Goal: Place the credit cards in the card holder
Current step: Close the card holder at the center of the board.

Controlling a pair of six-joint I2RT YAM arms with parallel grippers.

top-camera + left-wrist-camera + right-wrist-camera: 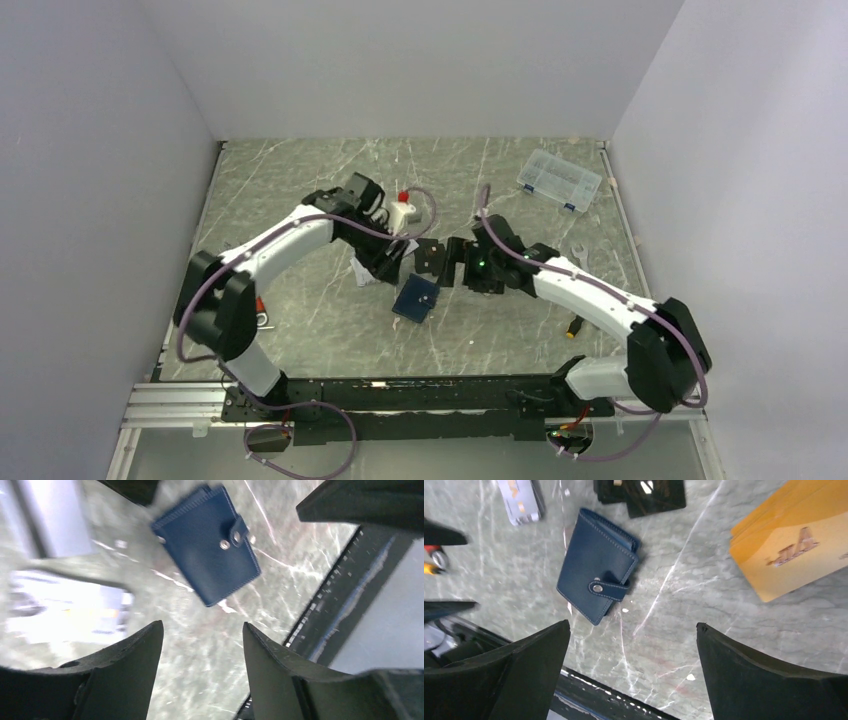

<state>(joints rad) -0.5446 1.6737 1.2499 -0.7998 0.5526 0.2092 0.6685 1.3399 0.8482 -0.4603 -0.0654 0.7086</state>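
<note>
1. The card holder (596,565) is a small navy-blue wallet with a leather-like grain and pale stitching along its edges. It lies flat and folded shut, and a short strap with a round metal snap is fastened across its front, so the inside is hidden.
2. It rests on the grey-green marble-patterned table (300,330) near the middle, between the two arms and a little nearer the bases than their fingers.
3. The orange-gold card (794,540) is a thin, stiff plastic rectangle with raised lettering. It lies flat on the marble, well apart from the card holder.
4. A silver-grey card (519,500) with a dark stripe down one side lies beyond the card holder, near it but not touching.
5. The left wrist view shows a pale card (65,610) on the table beside the card holder – too blurred to read.
6. The left gripper (202,630) has its matte black, wedge-shaped fingers spread, with only bare marble between them.
7. The right gripper (632,630) is spread wider still – nothing is pinched, and the card holder sits just beyond its fingertips.
8. A flat black rectangle (644,492) lies past the card holder.
9. A clear plastic compartment box (560,180) with blue clasps sits at the far right of the table, its contents too small to tell.
</note>
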